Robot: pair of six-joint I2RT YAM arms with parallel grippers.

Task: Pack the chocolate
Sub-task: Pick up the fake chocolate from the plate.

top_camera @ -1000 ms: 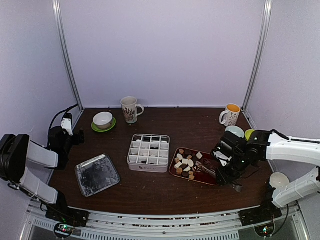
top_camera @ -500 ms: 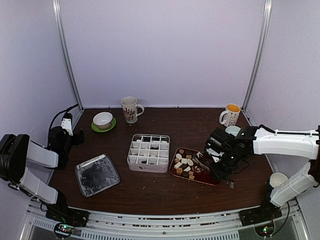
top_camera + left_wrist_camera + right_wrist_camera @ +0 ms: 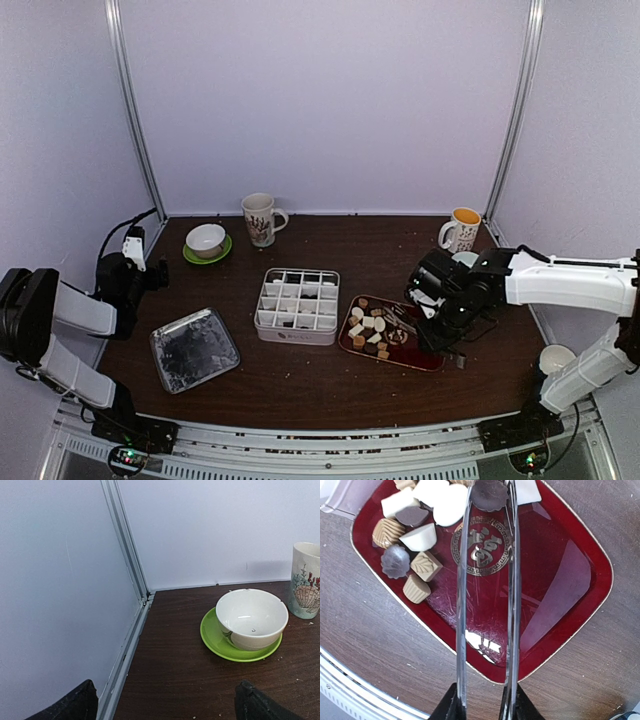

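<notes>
1. Chocolate (image 3: 422,536) lies in the red tray (image 3: 570,580), and moving it depends on a second-hand grip. Nearest, the right claw (image 3: 482,708) is clamped on the handle end of the tongs (image 3: 462,605). If the metal slips in the fingers, the far tips would swing off line.
2. The blades run over the tray's bare near half. Pressing down there could tip the shallow tray or shove it across the worktop (image 3: 365,630).
3. At the tips, a dark scalloped piece (image 3: 490,494) sits between the blades; I cannot tell whether it is pinched or only bracketed. With too light a squeeze it would likely drop on the way. With too hard a squeeze it may shoot out or get marked.
4. The other pieces, white, tan and dark, crowd the tray's far-left end, many of them touching. A sideways tip could knock neighbours over the low rim.
5. Just beyond the tray stands the box (image 3: 292,335). Its cells look small, so an off-centre release could leave a piece on a divider. Dark specks show in a few cells, too small to name.
6. Far left, the left claw (image 3: 165,706) is spread wide with nothing in it, facing a bowl (image 3: 250,630). It is well apart from the box and tray, so it could not steady either if they slid.
</notes>
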